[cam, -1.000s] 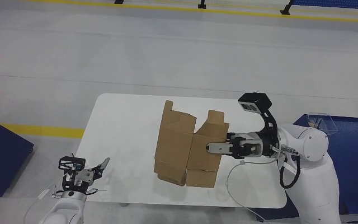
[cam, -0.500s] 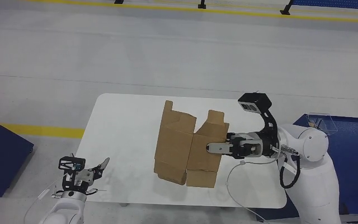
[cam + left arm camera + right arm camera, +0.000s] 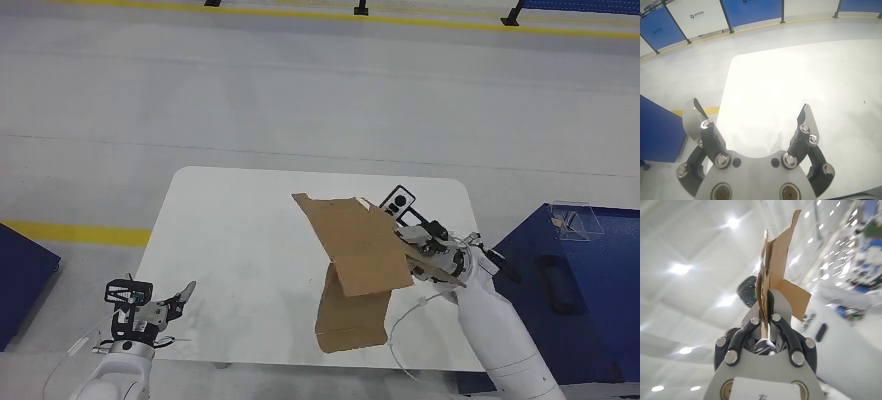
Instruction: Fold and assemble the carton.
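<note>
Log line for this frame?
right gripper: shut on carton | carton: unassembled, tilted over table | left gripper: open, empty, at table edge

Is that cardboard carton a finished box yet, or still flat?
Still flat, not a box: the carton is collapsed panels with loose flaps, its edge pinched in the right gripper.
</note>
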Robot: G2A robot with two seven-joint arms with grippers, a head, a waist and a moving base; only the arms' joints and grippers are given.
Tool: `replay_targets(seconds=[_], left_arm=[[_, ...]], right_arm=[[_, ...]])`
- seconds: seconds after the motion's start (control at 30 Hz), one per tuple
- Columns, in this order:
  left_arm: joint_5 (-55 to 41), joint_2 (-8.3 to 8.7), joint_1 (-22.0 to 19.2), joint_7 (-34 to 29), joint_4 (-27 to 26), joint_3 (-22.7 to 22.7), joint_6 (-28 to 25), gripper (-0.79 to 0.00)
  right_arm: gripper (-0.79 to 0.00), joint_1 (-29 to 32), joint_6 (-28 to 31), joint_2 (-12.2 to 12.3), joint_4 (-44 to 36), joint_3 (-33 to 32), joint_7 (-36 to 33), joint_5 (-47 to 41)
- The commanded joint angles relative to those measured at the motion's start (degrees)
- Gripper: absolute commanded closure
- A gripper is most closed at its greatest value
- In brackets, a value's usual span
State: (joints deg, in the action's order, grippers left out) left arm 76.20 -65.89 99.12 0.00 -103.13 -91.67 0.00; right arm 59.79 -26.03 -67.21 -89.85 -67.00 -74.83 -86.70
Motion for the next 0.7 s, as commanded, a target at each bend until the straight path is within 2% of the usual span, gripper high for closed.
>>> replay_targets(seconds=[0.0, 0.13, 0.2, 0.3, 0.4, 0.5, 0.57, 0.67], left_arm=[[0.0, 0.0, 0.0, 0.0, 0.0, 0.0, 0.0, -0.785], [0.0, 0.0, 0.0, 0.0, 0.0, 0.0, 0.0, -0.785], [0.0, 0.0, 0.0, 0.0, 0.0, 0.0, 0.0, -0.785], [0.0, 0.0, 0.0, 0.0, 0.0, 0.0, 0.0, -0.785], [0.0, 0.0, 0.0, 0.0, 0.0, 0.0, 0.0, -0.785], [0.0, 0.0, 0.0, 0.0, 0.0, 0.0, 0.0, -0.785], [0.0, 0.0, 0.0, 0.0, 0.0, 0.0, 0.0, -0.785], [0.0, 0.0, 0.0, 0.0, 0.0, 0.0, 0.0, -0.785]], right_arm=[[0.0, 0.0, -7.5, -0.8, 1.7, 3.8, 4.1, -12.7], [0.0, 0.9, -18.8, -2.0, 3.4, 9.6, 15.4, -35.3], [0.0, 0.7, -22.2, -2.3, 5.2, 10.8, 19.9, -41.2], [0.0, 1.2, -24.2, -2.9, 5.5, 12.0, 23.5, -48.1], [0.0, 1.5, -23.4, -3.2, 5.2, 12.1, 28.0, -54.2], [0.0, 1.4, -21.6, -3.2, 4.0, 10.2, 29.9, -52.6], [0.0, 0.9, -17.8, -3.1, 2.6, 7.2, 28.1, -43.9], [0.0, 1.0, -10.6, -2.8, 0.6, 3.1, 19.9, -27.9]])
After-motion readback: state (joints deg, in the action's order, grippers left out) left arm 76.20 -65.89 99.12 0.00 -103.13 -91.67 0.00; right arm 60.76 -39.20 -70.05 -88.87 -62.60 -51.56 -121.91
